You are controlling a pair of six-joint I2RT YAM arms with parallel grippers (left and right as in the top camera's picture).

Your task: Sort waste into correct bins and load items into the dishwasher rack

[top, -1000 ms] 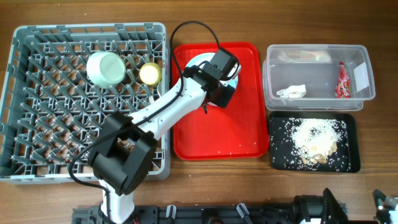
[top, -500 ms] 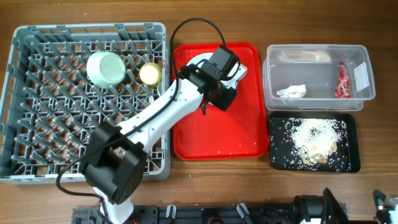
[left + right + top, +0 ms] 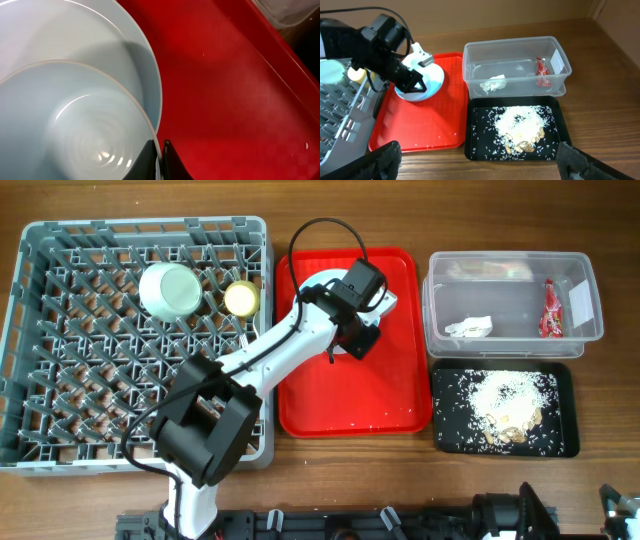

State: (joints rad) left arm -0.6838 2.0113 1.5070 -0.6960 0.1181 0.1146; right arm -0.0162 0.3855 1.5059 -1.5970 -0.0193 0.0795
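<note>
Left gripper [image 3: 161, 160]: the two dark fingers [image 3: 175, 167] were closed on the rim of the pale teal bowl [image 3: 75, 125], one finger inside the rim and one outside. The bowl stood mouth-up over the pale-blue plate [image 3: 125, 45]. Whether the bowl rested on the plate or was raised clear of it could not be determined. The plate lay in the far part of the red tray [image 3: 225, 100]. A few white specks were scattered over the rest of the tray floor.

Right gripper [image 3: 477, 165]: the fingers were spread wide and held nothing. It was positioned above the table edge, on the near side of the black tray.

Located to the right of the red tray:
- The clear tub [image 3: 520, 310] held the white tissue [image 3: 468, 328] and the red wrapper [image 3: 548, 310].
- The black tray [image 3: 450, 430], just on the near side of the tub, held the rice grains [image 3: 510, 395] and the brownish scraps [image 3: 510, 435].

Located to the left of the red tray:
- The grey rack [image 3: 40, 380] abutted the tray edge.
- A second teal bowl [image 3: 172, 290] stood in the rack's far rows.
- The yellow cup [image 3: 242, 298] stood between that bowl and the red tray.
</note>
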